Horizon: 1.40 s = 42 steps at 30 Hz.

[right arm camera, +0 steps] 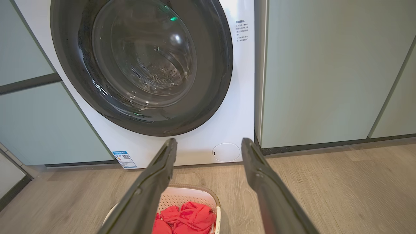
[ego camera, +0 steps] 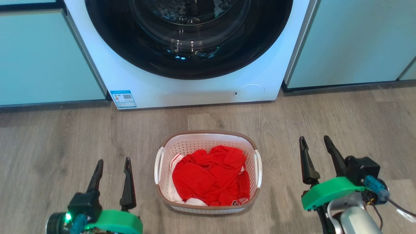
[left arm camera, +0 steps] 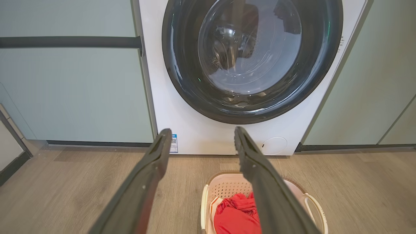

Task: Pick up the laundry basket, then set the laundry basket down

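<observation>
The laundry basket [ego camera: 208, 138] is white perforated plastic with a brown rim and stands on the wood floor in front of the washing machine. Red clothes [ego camera: 211, 177] fill it. Its white handles sit at the left [ego camera: 159, 165] and right [ego camera: 258, 168] sides. My left gripper [ego camera: 113, 165] is open, left of the basket and apart from it. My right gripper [ego camera: 315, 141] is open at the basket's right, also apart. The left wrist view shows the basket [left arm camera: 224, 187] low between and behind my fingers; the right wrist view shows the basket [right arm camera: 191, 193] at its bottom edge.
A white front-loading washing machine [ego camera: 195, 87] with a shut dark round door [ego camera: 188, 39] stands just beyond the basket. Pale green cabinets flank it on the left [ego camera: 45, 58] and right [ego camera: 351, 42]. Wood floor [ego camera: 65, 136] spreads on both sides of the basket.
</observation>
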Available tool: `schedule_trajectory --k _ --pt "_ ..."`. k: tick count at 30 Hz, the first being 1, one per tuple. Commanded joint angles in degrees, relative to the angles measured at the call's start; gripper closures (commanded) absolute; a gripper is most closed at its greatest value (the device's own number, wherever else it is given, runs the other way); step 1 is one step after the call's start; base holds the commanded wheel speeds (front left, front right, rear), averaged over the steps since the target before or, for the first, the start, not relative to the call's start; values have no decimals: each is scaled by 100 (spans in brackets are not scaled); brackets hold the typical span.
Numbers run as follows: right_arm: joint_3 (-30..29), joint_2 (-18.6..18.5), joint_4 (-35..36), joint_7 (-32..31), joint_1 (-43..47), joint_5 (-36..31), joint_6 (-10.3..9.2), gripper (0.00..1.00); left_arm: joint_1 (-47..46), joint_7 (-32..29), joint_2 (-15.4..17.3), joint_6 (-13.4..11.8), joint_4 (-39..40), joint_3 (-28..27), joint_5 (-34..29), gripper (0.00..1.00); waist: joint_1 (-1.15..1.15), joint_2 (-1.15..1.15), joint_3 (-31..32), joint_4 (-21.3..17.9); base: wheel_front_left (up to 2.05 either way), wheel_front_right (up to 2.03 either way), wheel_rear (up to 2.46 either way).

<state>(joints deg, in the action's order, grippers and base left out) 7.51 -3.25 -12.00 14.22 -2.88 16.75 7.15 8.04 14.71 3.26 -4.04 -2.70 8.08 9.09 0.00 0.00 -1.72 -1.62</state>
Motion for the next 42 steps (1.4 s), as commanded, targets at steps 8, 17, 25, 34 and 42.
schedule_trajectory --k 8,17,25,34,42 --pt "100 37 141 78 -55 -35 34 0 -74 29 -34 1 224 -230 -91 0 0 0 55 8 0 0 0" --pt "66 37 142 78 -43 -55 34 0 -22 29 -37 13 219 -241 -113 0 0 0 103 6 0 0 0" --pt "74 37 140 78 7 -63 34 0 9 29 -37 28 204 -241 -158 0 0 0 165 10 0 0 0" --pt "-7 5 -366 -25 248 92 0 100 210 -16 1 9 -349 46 -9 100 1 0 190 16 0 0 0" --pt "-59 -25 -355 -128 210 614 3 100 108 -118 37 77 -392 -8 577 100 1 0 188 25 0 0 0"
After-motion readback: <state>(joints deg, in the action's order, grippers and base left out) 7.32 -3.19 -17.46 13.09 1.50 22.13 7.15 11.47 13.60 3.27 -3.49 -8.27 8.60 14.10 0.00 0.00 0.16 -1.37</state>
